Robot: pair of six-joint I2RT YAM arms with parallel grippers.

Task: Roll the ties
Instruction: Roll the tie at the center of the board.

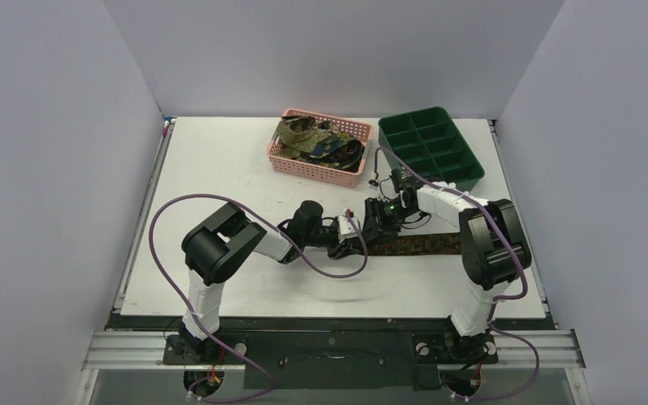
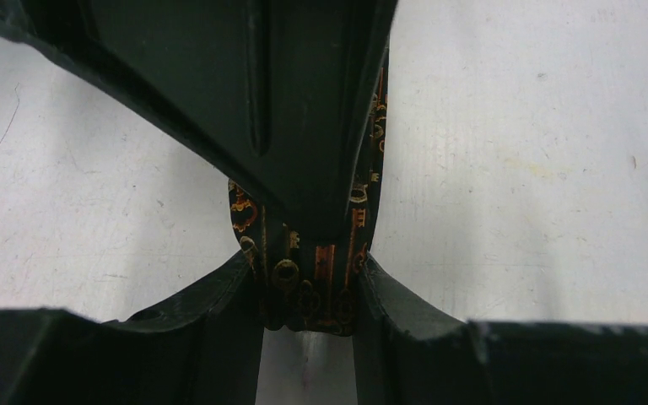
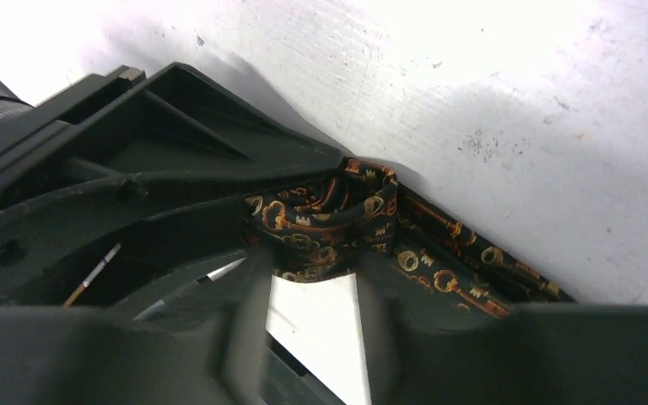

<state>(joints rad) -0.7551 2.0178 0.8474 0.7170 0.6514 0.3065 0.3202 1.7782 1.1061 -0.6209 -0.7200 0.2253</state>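
Note:
A dark tie with a gold and orange key pattern (image 1: 422,245) lies flat on the white table, running right from where the two grippers meet. Its left end is rolled into a small coil (image 3: 329,221). My left gripper (image 2: 308,291) is shut on the coil's end from the left. My right gripper (image 3: 316,270) is closing on the same coil from the other side, its finger showing as the dark shape over the tie in the left wrist view (image 2: 287,101). In the top view the grippers (image 1: 363,232) touch nose to nose.
A pink mesh basket (image 1: 291,159) at the back holds several more patterned ties (image 1: 316,139). A dark green compartment tray (image 1: 430,148) stands to its right. Purple cables loop beside both arms.

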